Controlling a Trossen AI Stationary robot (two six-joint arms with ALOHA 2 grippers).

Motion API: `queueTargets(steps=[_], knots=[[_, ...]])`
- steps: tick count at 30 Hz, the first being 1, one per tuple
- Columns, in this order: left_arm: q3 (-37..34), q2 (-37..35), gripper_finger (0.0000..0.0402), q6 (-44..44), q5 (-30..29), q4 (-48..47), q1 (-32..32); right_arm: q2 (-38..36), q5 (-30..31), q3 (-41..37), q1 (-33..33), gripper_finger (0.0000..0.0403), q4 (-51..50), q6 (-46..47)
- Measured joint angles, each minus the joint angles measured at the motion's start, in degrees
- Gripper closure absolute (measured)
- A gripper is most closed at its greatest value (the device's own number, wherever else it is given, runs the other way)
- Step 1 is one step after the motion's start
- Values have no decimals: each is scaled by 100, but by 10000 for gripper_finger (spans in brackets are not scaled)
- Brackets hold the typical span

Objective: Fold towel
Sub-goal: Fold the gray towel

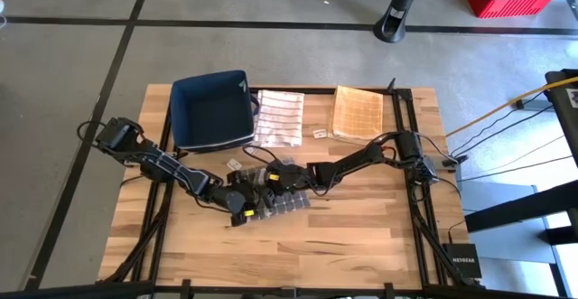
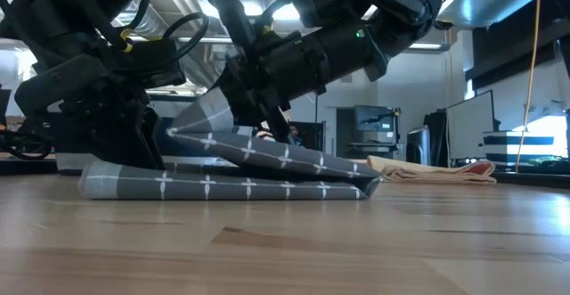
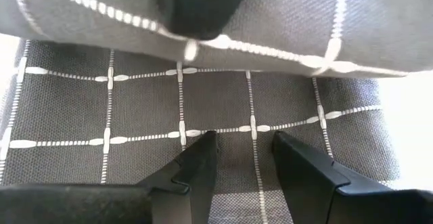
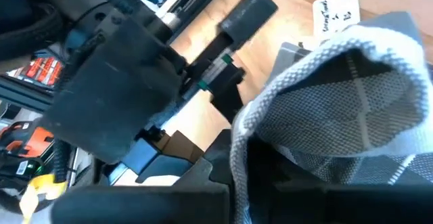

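One camera looked straight down on the worktop (image 1: 361,236); one sat level at its surface; both wrist cameras hung close over the grey towel (image 3: 135,102).

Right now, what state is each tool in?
Left tool: open, fingers resting on the gray towel, gripping nothing.
Right tool: shut on the gray towel's lifted edge.
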Motion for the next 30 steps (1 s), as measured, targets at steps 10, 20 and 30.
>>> queueTargets(steps=[10, 20, 30], knots=[[-35, -502, 261, -97, 225, -301, -70, 0, -89, 4, 0, 316, 3, -88], [31, -2051, 261, -1253, 1064, -2297, -120, 0, -212, 4, 0, 221, 62, -95], [191, -3096, 261, -894, -500, -1686, -332, -229, -1326, 2, -86, 217, 352, -920]])
